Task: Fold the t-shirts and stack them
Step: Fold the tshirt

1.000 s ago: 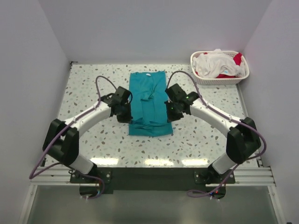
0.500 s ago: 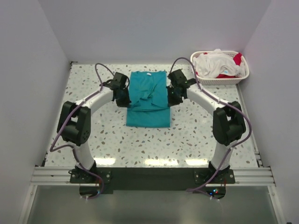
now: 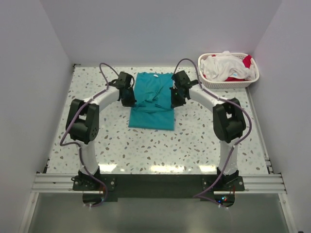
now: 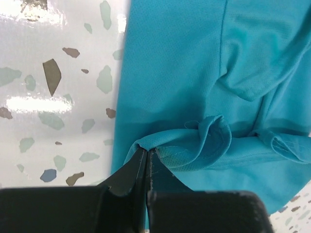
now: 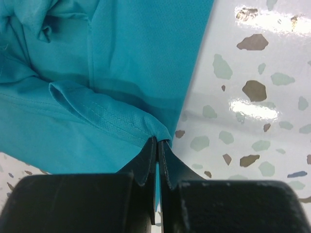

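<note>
Tee: teal t-shirt [image 3: 151, 114] lay on counter [image 3: 204, 141], mid-frame in top view, long axis top-to-bottom.
L pincer [image 4: 146, 151]: clamped on tee's left hem edge.
R pincer [image 5: 158, 141]: clamped on right hem edge.
Key relation: collar [image 3: 153, 76] toward frame top, past both pincers, equally near each.

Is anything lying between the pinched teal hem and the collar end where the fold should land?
Nothing visible. The left gripper and right gripper are shut on the teal t-shirt at its hem corners, and only the shirt's own wrinkled fabric lies toward the collar. The basket stands aside at the far right.
</note>
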Available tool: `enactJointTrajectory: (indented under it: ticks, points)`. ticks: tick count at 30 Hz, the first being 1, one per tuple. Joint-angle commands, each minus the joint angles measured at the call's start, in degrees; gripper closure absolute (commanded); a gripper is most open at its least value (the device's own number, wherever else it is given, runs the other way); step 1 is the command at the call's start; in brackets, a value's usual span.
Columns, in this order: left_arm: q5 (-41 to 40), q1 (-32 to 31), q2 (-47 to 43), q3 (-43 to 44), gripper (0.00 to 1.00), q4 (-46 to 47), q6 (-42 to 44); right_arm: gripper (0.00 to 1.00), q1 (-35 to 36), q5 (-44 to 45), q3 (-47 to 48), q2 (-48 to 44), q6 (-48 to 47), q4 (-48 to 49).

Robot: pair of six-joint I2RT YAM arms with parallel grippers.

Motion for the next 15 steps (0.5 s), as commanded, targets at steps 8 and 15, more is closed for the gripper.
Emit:
enactJointTrajectory:
  ticks: [8,15]
  points:
    - [-4.52,1.30,2.54,2.05,0.71,3.48,0.03,0.68,-1.04,1.50,3.34,2.49,-0.93,4.01]
    - [-6.63,1.21,-4.83,1.09,0.31,0.49,-0.32,0.56,0.18,3.97,2.12,-5.06,-4.36,4.09]
